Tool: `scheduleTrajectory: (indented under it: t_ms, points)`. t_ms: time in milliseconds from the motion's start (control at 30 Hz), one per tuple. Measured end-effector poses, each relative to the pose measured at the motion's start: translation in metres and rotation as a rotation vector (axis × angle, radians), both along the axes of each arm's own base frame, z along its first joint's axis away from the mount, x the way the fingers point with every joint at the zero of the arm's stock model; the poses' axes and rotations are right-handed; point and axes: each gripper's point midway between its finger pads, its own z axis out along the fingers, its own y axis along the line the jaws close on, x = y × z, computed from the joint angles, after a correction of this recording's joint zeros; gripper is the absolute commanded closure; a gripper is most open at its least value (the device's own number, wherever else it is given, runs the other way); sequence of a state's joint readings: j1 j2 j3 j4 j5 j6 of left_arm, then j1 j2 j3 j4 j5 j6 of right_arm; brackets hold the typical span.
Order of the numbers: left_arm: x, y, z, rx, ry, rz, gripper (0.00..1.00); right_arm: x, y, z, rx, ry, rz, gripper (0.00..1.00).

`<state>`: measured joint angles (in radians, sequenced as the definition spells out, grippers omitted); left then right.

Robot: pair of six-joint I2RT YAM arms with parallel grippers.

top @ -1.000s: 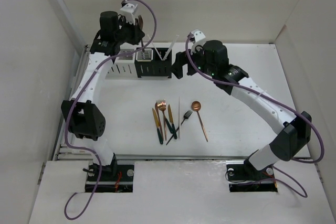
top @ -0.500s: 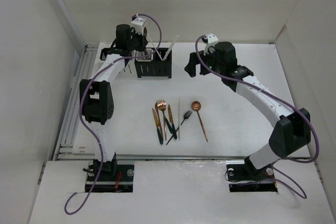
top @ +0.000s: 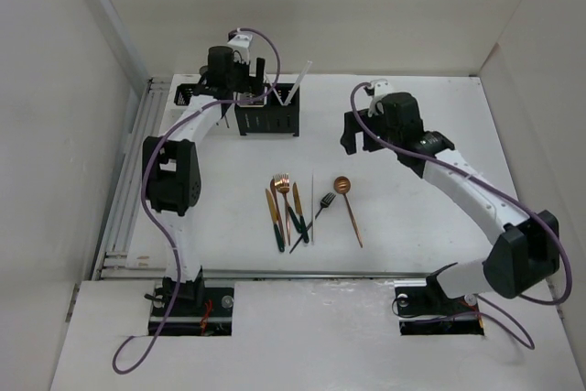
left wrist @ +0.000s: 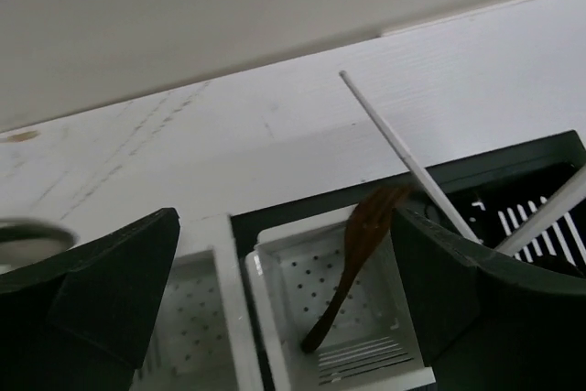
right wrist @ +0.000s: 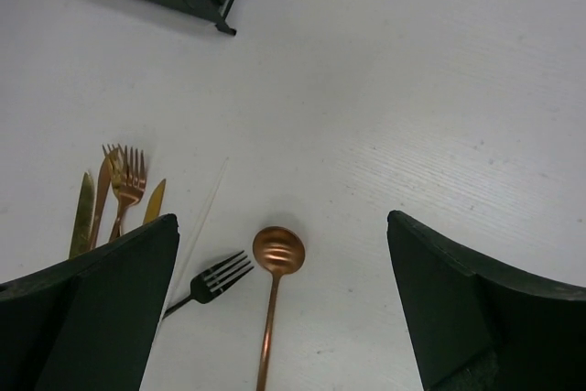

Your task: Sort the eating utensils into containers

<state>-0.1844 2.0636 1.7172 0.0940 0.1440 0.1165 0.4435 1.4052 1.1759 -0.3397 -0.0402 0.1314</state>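
Hidden or cut off:
- In the top view your left arm covers the white caddies (left wrist: 366, 359). Only the black caddies (top: 268, 120) show clearly there.
- The left wrist view crops both caddy colours at the frame edges.
- On the table, the thin white stick (top: 312, 206) is faint against the white surface.

Left side:
- Left gripper (left wrist: 284, 222) hangs over the caddy row with its fingers spread wide and nothing between them.
- Directly below it, a leaning fork (left wrist: 352, 263) stands in a white compartment. Its tines are up, its handle tip is on the perforated floor, and it tilts toward the black caddy beside it.
- Two white sticks (left wrist: 403, 157) rise slanted out of the black caddies.

Right side:
- Right gripper (right wrist: 282, 219) is also released, with its jaws wide, above bare table and well clear of the caddies.
- Below it lies the copper spoon (right wrist: 271, 318), bowl toward the far side and handle running near.
- Just beside the spoon is a black fork (right wrist: 211, 283), tines toward the spoon. In the top view its handle crosses the table stick.
- Left of these lie two copper forks (right wrist: 126, 180), tines far, with copper-bladed knives (right wrist: 84, 217) flanking them. All have their long axes roughly near-to-far.
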Motion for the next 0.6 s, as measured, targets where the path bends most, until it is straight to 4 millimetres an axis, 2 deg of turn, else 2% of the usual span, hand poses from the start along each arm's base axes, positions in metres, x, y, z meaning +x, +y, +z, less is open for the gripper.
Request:
scheduleTrajectory:
  t_ms: [133, 200, 267, 333, 400, 500, 600]
  points:
    - [-0.011, 0.016, 0.038, 0.128, -0.065, 0.129, 0.00, -0.008, -0.019, 0.018, 0.009, -0.043, -0.063, 0.00]
    - [-0.023, 0.022, 0.073, 0.198, -0.140, 0.201, 0.00, -0.017, -0.030, 0.015, 0.003, -0.028, -0.090, 0.00]
    - [-0.040, 0.030, 0.111, 0.239, -0.210, 0.284, 0.00, -0.024, -0.039, 0.002, -0.021, 0.019, -0.109, 0.05]
    - [-0.058, 0.034, 0.145, 0.232, -0.256, 0.342, 0.00, -0.033, -0.039, -0.022, -0.062, 0.093, -0.108, 0.08]
    - [-0.076, 0.040, 0.170, 0.198, -0.270, 0.377, 0.00, -0.047, -0.031, -0.054, -0.109, 0.185, -0.081, 0.15]
    - [-0.102, 0.050, 0.189, 0.132, -0.261, 0.400, 0.00, -0.075, -0.014, -0.105, -0.186, 0.335, -0.018, 0.23]
    - [-0.127, 0.055, 0.192, 0.083, -0.231, 0.404, 0.00, -0.101, -0.008, -0.145, -0.252, 0.461, 0.026, 0.28]
